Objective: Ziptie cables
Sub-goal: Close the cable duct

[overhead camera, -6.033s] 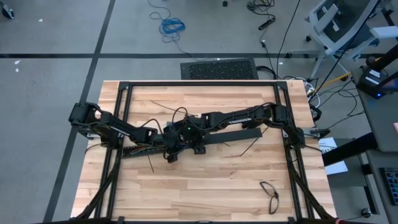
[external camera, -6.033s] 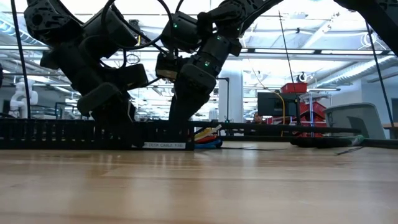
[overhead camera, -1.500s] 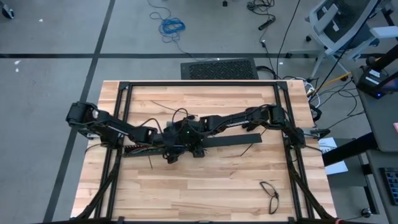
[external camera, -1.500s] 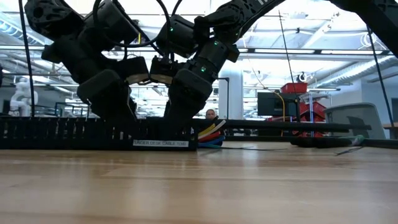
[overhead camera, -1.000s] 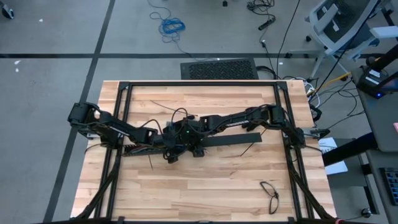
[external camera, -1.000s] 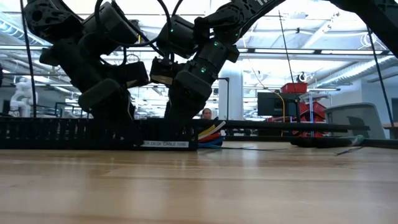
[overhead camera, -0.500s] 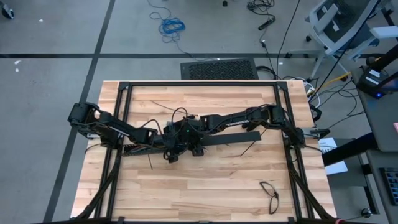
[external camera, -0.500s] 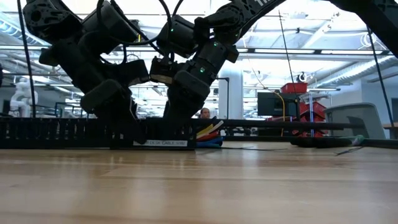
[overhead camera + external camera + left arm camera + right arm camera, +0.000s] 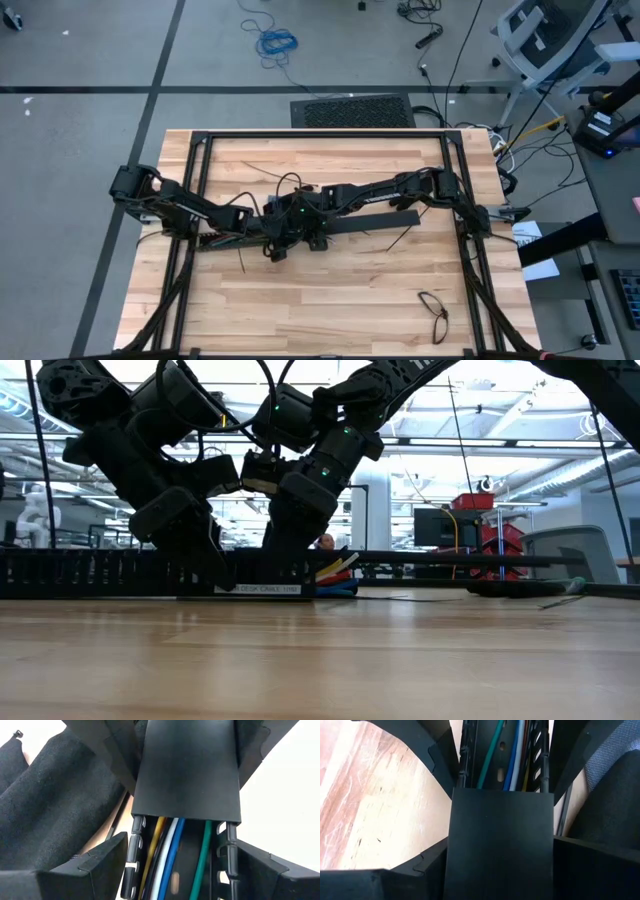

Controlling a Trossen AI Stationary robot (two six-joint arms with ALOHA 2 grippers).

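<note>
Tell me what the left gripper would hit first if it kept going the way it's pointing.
Probably the flat black cover on the slotted cable tray, just ahead of the left gripper, though depth is unclear.

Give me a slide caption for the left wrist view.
Left gripper straddling the slotted cable tray, coloured cables emerging beneath its cover.

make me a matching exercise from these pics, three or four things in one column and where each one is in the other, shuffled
Things:
1. green cable
2. left gripper
3. small black cable loop
4. blue cable coil

Places:
A. on the floor beyond the table's far edge
B. lying alone on the wood near the table's front right corner
C. inside the slotted black tray, beside blue, white and yellow cables
D. at the table's middle, straddling the tray, close to the right gripper

Pairs: 1-C, 2-D, 3-B, 4-A
</note>
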